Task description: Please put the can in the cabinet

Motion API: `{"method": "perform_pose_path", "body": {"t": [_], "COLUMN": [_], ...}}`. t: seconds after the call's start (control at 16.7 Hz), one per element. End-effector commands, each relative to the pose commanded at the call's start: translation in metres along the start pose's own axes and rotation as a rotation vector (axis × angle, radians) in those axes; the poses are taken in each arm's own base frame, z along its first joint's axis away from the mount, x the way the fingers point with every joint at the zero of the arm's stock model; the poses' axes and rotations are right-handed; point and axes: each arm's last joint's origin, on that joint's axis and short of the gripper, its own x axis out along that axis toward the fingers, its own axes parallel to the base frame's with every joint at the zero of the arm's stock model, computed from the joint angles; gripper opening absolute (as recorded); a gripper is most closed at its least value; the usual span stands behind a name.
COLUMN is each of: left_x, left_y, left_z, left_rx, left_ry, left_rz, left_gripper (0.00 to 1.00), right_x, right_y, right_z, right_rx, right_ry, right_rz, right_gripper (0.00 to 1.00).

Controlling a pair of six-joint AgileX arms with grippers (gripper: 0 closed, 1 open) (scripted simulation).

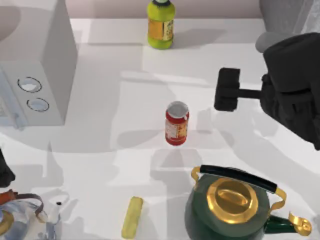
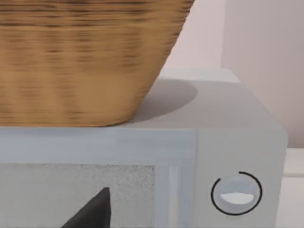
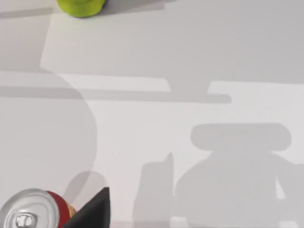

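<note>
The can stands upright near the middle of the white surface, its shiny silver lid facing up and its red body wrapped in a white-and-yellow label whose print is too small to read. The right hand hovers just to the can's right, apart from it and holding nothing; how far its fingers are spread cannot be told. In the right wrist view the can's lid sits beside one dark fingertip.

At the far edge stands a yellow-green bottle with an orange label, its writing unreadable. A dark green kettle with a gold lid and black handle stands at the near edge, right of centre, lid on. A small yellow bar lies to the kettle's left, and a clear glass pot sits at the near left corner.

The light grey box with two round dials takes up the left side. In the left wrist view a woven basket rests on top of it; its contents are hidden. The left arm is parked at the left edge.
</note>
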Motion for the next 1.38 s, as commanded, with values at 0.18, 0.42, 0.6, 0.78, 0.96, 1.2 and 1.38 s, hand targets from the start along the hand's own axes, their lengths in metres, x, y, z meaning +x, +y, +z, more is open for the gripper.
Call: {"method": "perform_pose_path", "body": {"t": [0.18,0.42,0.6,0.78,0.96,1.2,1.38], "left_x": [0.000,0.000,0.000,0.000,0.000,0.000,0.000], "left_y": [0.000,0.000,0.000,0.000,0.000,0.000,0.000], "left_z": [0.000,0.000,0.000,0.000,0.000,0.000,0.000], "left_rx": [0.000,0.000,0.000,0.000,0.000,0.000,0.000], "left_ry": [0.000,0.000,0.000,0.000,0.000,0.000,0.000], "left_rz": [0.000,0.000,0.000,0.000,0.000,0.000,0.000], "left_gripper": [1.00,1.00,1.00,1.00,1.00,1.00,1.00], "right_x": [0.037,0.069,0.078,0.079,0.080,0.103,0.128], "right_y": [0.054,0.104,0.120,0.121,0.119,0.112,0.110], "right_z": [-0.017,-0.054,-0.075,-0.077,-0.076,-0.067,-0.076], "right_rx": [-0.026,-0.062,-0.088,-0.091,-0.089,-0.091,-0.090], "right_ry": [0.074,0.126,0.148,0.151,0.152,0.148,0.149], "right_rz": [-0.038,-0.089,-0.114,-0.117,-0.118,-0.116,-0.116], "right_gripper": [1.00,1.00,1.00,1.00,1.00,1.00,1.00]}}
